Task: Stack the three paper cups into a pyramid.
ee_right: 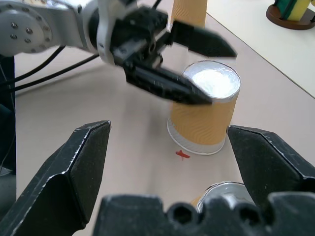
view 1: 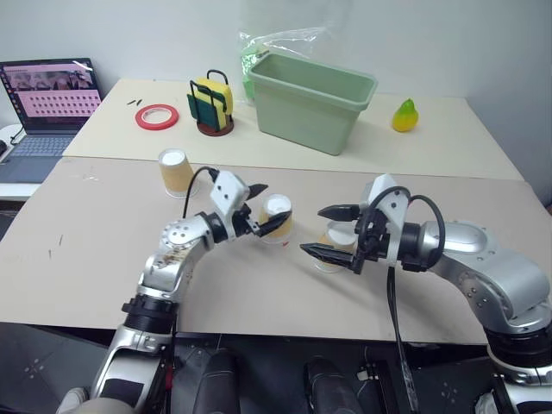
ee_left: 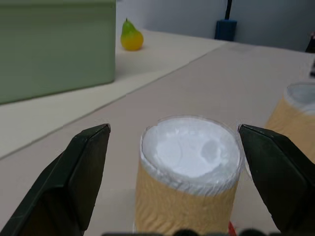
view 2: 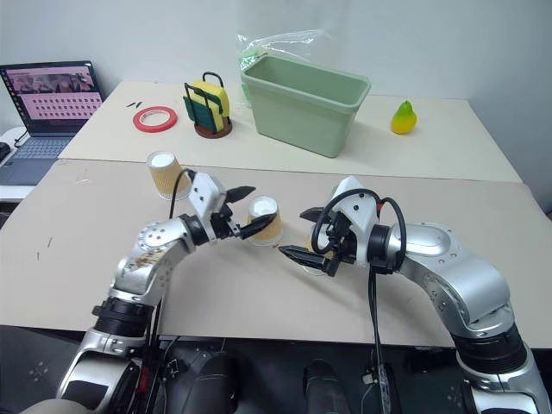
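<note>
Base: two cups [view 1: 278, 217] [view 1: 335, 246] stood inverted, side by side.
Left: third cup [view 1: 177, 172], at ten o'clock, unstacked.
Jaws: left gripper [view 1: 265, 210] released around one; right gripper [view 1: 332, 230] released.

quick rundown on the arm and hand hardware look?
Both arms are silver-grey metal with black joint bands. Each wrist carries a white block ahead of a black hand: the left hand and the right hand each have two tapered, pointed black fingers. Loose black cables loop from each wrist block back along the forearm. The left elbow housing looks speckled.
</note>
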Action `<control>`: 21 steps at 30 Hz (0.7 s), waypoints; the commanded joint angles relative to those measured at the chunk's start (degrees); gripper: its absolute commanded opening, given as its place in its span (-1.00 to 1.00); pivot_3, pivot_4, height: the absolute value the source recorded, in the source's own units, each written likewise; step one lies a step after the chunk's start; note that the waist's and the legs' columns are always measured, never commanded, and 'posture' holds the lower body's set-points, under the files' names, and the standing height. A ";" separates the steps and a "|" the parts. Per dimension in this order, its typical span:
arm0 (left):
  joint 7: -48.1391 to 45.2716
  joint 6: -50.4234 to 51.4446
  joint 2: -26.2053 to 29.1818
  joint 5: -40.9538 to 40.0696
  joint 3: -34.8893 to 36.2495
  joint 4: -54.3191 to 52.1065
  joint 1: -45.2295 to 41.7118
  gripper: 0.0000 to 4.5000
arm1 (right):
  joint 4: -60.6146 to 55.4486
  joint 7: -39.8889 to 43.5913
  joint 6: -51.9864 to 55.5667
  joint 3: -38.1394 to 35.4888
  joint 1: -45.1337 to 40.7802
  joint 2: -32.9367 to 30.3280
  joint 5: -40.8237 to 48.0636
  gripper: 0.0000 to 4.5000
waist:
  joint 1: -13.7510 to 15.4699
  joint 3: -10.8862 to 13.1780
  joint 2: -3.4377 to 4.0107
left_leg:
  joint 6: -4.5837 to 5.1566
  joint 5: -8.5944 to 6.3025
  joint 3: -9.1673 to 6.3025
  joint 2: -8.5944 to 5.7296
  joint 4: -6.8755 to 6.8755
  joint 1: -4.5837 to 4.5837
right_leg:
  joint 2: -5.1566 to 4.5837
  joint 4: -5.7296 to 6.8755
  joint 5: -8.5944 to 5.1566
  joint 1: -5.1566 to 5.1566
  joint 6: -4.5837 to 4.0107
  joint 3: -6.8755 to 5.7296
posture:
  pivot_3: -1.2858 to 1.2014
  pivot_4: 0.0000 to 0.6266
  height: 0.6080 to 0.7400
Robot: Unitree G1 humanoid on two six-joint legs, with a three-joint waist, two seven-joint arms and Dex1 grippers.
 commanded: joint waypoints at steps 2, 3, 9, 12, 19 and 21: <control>0.60 5.14 2.83 -5.88 5.86 -8.59 -2.96 0.98 | 1.18 1.57 -1.73 -0.04 -1.58 0.74 -0.12 1.00 | -0.03 0.00 0.00 | 0.00 0.00 0.00 0.00 0.00 0.00 | 0.00 0.00 0.00 0.00 0.00 0.00 | 0.03 -0.52 -0.27; 1.63 5.86 3.35 -6.33 7.34 -8.88 -3.33 0.98 | 1.75 1.98 -2.08 0.28 -1.90 0.92 -0.36 1.00 | -0.03 0.00 0.00 | 0.00 0.00 0.00 0.00 0.00 0.02 | 0.00 0.00 0.00 0.02 0.00 0.00 | 0.03 -0.52 -0.27; 29.61 5.07 1.00 4.52 20.18 -3.65 1.33 0.98 | 4.41 3.85 -4.01 2.12 -3.23 1.74 -2.43 1.00 | -0.39 0.00 0.00 | 0.02 0.01 -0.02 0.00 0.00 0.10 | 0.00 0.00 0.01 0.08 0.03 0.00 | 0.03 -0.52 -0.27; 35.31 5.21 -2.39 6.84 21.04 -6.48 8.35 0.98 | 4.69 4.16 -4.35 2.37 -3.41 2.05 -2.73 1.00 | -0.56 -0.01 0.02 | 0.03 0.00 0.01 -0.04 -0.12 0.19 | -0.02 -0.02 0.00 0.12 0.05 0.06 | 0.03 -0.52 -0.27; 34.57 1.08 -3.09 8.21 19.44 -1.92 7.99 0.98 | 5.10 4.65 -4.52 2.68 -3.53 2.81 -3.55 1.00 | 1.85 0.12 -0.21 | -0.09 0.22 -0.28 -0.10 -0.01 -0.04 | -0.04 -0.02 0.04 0.11 -0.02 -0.31 | 0.03 -0.52 -0.27; 30.69 -0.81 -1.78 7.13 18.98 1.79 5.76 0.98 | 5.07 4.64 -4.45 2.76 -3.62 2.94 -3.79 1.00 | 1.90 0.12 -0.20 | -0.10 0.23 -0.28 -0.10 -0.02 -0.04 | -0.04 -0.07 0.03 0.11 -0.10 -0.31 | 0.03 -0.52 -0.27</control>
